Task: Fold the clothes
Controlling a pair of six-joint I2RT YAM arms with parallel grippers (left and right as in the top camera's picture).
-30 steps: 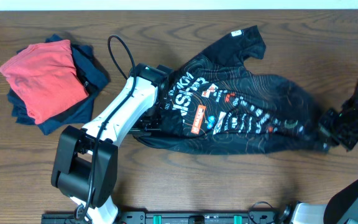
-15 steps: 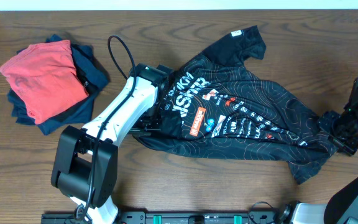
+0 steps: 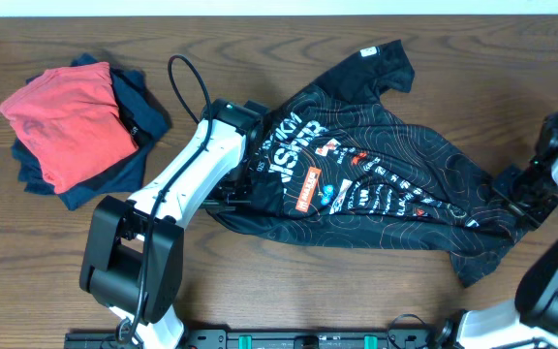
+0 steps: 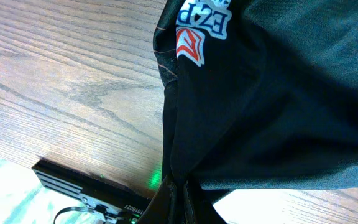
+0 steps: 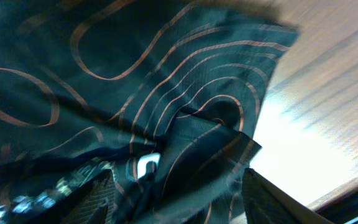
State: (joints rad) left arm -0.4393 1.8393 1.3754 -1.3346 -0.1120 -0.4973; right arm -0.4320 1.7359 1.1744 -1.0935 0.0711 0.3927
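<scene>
The clothes, a black jersey (image 3: 376, 174) with orange contour lines and white lettering, lie crumpled across the middle of the wooden table (image 3: 337, 291). My left gripper (image 3: 229, 199) is shut on the jersey's lower left edge. In the left wrist view its fingertips (image 4: 180, 199) pinch black cloth (image 4: 260, 93) that hangs above them. My right gripper (image 3: 516, 199) stands open at the jersey's right end. In the right wrist view its fingers (image 5: 272, 193) are wide apart, and loose patterned fabric (image 5: 135, 81) lies between them.
A pile of folded garments, red (image 3: 71, 121) on top of navy (image 3: 114, 179), sits at the far left. The left arm's cable (image 3: 187, 82) loops above its wrist. A black rail (image 3: 308, 339) runs along the table's front edge.
My right gripper opened and let go of the jersey's right end. That end dropped and spread out toward the front right. The left arm has not moved.
</scene>
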